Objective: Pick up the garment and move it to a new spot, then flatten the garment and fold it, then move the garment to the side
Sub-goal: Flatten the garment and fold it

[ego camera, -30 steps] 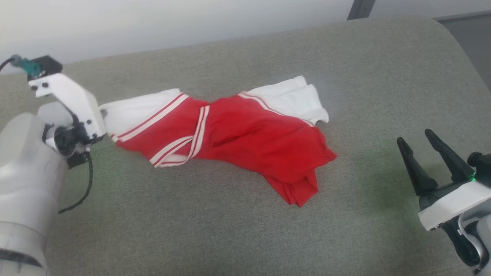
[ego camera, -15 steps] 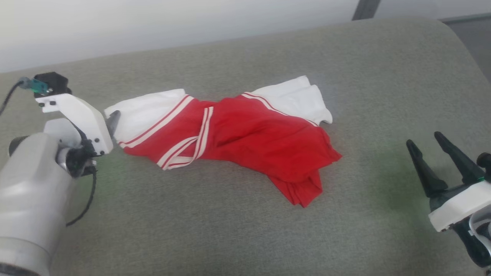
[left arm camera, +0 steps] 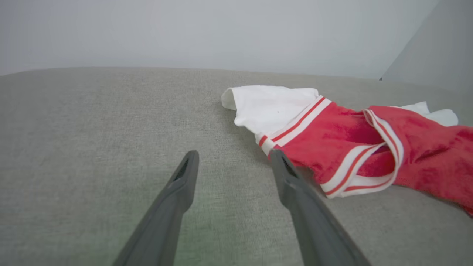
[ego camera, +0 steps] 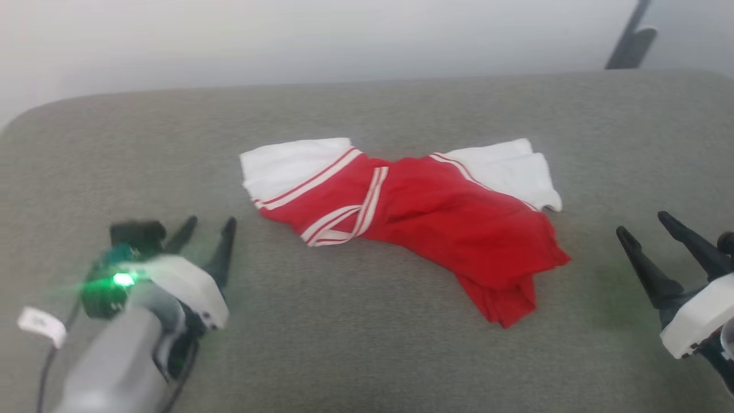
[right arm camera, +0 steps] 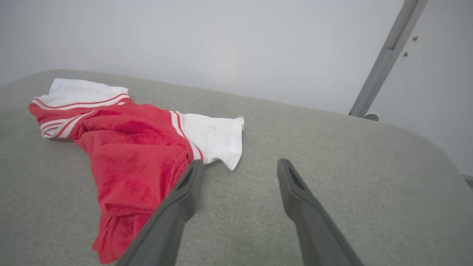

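Red jersey shirt (ego camera: 436,223) lies bunched and twisted near the middle of the grey upholstered surface (ego camera: 367,355). White sleeve (ego camera: 289,166) at its left end, second white sleeve (ego camera: 510,169) at its right end. The striped neckline trim (ego camera: 367,203) is folded over the body, and the hem (ego camera: 507,304) is gathered into a wad at the near right.

We note the left gripper (ego camera: 211,219) low over the surface, fingers spread, empty, near the left sleeve. In its wrist view one finger overlaps the striped edge; we cannot confirm contact. Right gripper (ego camera: 643,223) likewise spread and empty, apart from the hem.

We judge this flanking stance suits flattening: each tool faces one end, ready to pinch and pull outward. Risk: soft cloth may drag or bunch rather than spread.
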